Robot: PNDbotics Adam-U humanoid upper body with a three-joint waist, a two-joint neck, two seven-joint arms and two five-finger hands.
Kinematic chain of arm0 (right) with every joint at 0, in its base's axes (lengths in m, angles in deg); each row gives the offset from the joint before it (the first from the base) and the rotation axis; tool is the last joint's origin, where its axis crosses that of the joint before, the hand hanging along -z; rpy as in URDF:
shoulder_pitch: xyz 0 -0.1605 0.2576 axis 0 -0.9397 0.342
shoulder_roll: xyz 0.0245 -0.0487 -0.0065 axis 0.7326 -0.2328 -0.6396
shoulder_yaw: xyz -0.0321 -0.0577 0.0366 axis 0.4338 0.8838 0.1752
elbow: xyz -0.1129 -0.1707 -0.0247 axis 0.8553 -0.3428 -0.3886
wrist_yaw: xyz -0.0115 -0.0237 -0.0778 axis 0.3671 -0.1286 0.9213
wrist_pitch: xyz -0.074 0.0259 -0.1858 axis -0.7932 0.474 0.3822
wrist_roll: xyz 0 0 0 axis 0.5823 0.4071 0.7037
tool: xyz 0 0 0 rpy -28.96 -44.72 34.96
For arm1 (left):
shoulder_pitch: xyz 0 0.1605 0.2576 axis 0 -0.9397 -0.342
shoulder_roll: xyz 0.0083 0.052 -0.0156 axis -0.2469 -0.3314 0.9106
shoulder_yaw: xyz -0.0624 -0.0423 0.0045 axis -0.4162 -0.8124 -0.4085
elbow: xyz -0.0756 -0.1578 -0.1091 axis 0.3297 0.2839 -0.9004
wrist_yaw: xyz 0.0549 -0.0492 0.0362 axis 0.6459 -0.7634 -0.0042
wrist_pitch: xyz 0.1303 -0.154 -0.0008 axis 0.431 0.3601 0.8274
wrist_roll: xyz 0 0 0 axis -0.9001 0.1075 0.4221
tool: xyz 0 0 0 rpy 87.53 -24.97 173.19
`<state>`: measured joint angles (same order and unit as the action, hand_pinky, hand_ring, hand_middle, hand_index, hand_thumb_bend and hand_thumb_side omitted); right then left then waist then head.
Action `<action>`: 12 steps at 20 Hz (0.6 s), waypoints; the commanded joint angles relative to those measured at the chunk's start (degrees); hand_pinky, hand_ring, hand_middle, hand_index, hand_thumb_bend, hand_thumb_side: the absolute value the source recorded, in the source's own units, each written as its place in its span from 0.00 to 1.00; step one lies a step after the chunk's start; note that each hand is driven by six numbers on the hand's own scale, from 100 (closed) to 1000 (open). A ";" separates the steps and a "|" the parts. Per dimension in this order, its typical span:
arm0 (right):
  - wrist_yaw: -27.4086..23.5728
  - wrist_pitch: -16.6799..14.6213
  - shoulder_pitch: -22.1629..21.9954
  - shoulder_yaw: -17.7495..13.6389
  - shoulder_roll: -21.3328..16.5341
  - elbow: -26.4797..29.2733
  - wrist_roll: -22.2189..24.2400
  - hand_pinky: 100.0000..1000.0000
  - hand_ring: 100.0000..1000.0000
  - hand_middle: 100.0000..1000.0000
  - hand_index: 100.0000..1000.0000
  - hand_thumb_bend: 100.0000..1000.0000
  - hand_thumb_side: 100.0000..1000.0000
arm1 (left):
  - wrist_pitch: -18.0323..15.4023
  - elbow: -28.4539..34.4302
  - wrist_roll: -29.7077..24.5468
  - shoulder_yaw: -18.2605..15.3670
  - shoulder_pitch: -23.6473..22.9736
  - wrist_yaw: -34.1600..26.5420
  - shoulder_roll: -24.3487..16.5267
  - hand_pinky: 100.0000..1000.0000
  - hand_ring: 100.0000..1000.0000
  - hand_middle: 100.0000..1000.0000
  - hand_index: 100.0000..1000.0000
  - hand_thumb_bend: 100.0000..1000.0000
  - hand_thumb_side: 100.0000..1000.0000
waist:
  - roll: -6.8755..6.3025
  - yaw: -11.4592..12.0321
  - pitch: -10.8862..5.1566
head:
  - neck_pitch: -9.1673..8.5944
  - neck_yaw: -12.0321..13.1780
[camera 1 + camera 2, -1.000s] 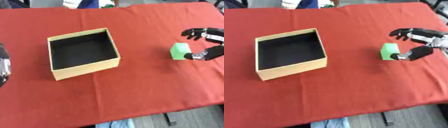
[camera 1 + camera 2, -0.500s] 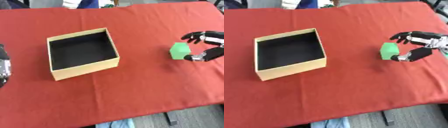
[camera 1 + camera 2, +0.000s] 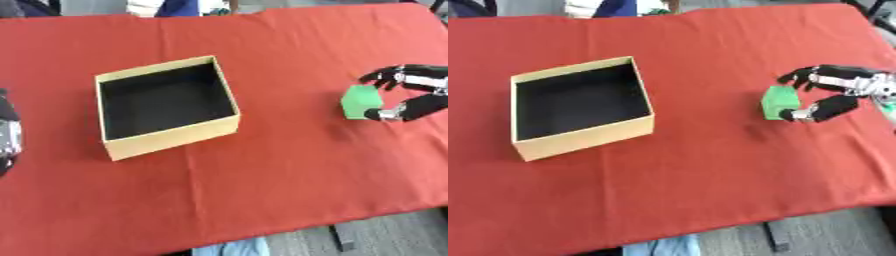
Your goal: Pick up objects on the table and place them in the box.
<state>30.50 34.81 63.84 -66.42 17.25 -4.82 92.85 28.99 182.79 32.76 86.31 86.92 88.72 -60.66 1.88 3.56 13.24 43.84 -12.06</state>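
A small green block lies on the red tablecloth at the right. My right hand comes in from the right edge and is curled round the block's right side. Its fingers arch over the top corner and its thumb touches the lower corner. The open tan box with a black inside stands left of centre, well apart from the block, and nothing shows inside it. Only a part of my left hand shows at the left edge of the left eye view.
The table's front edge runs along the bottom, with grey floor beyond. People's clothing shows past the far edge. Bare red cloth lies between the box and the block.
My right hand's fingers and thumb have drawn in round the green block. The block and the box have stayed where they were.
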 commanded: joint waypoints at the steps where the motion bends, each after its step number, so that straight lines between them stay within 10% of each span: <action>1: 0.63 -0.39 1.31 -0.02 -1.16 -0.72 0.54 0.79 0.84 0.86 1.00 0.31 0.65 | -0.14 1.13 -0.25 -0.28 0.69 0.18 -0.85 0.55 0.31 0.32 0.55 0.00 0.34 | 0.09 0.12 -0.61 | 0.28 -0.22; 8: 4.14 -0.65 1.99 0.71 -0.62 -1.54 1.10 0.79 0.83 0.78 0.99 0.24 0.57 | -0.23 1.13 -0.36 -0.29 0.77 0.28 -0.81 0.55 0.31 0.32 0.55 0.00 0.34 | 0.17 0.39 -0.51 | 0.28 -0.25; 12: 6.18 -0.61 1.98 0.78 -0.44 -1.59 0.61 0.78 0.81 0.71 0.95 0.08 0.36 | -0.28 1.13 -0.45 -0.29 0.81 0.33 -0.81 0.55 0.31 0.32 0.56 0.00 0.34 | 0.19 0.29 -0.53 | 0.28 -0.21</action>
<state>35.84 34.17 65.09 -65.26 18.28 -6.56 93.66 28.85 182.79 32.44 86.31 87.10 88.75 -60.66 2.03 3.92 13.44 43.84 -12.20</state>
